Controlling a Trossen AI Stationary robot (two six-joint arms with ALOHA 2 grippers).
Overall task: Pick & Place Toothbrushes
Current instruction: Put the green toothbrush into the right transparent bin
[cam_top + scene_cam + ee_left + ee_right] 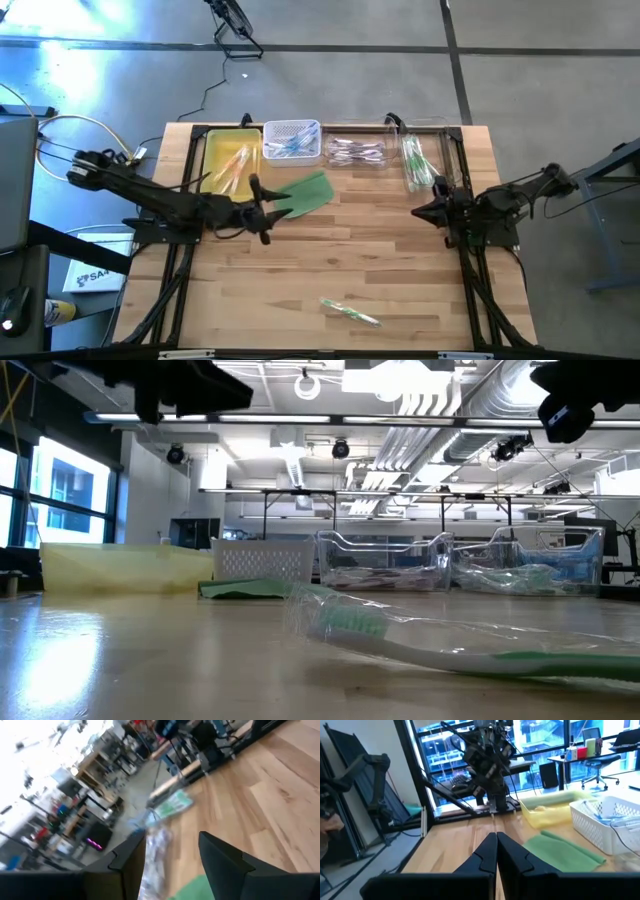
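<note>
- The left gripper [263, 211] hangs above the bench near its left side, just beside the flat green pad [305, 192]; its jaws stand apart and hold nothing, as the left wrist view shows.
- The right gripper [420, 212] waits above the right side of the bench, jaws pressed together with nothing between them.
- One wrapped toothbrush [350, 311], green-and-white inside a clear shiny wrapper, lies alone on the bare wooden bench [380, 250] near the front edge, well apart from both grippers.
- Along the far edge sit four containers: a yellow tray [213, 145] with orange-pink brushes, a white mesh basket [292, 127] with blue ones, a clear bin [357, 138] with purple or pale ones, and a second clear bin [425, 130] with green ones.
- Judging by this layout, sorting looks nearly complete: most brushes already rest in containers, and only the lone wrapped brush appears left to pick up.
- Being green, it probably belongs in the bin nearest the right arm.
</note>
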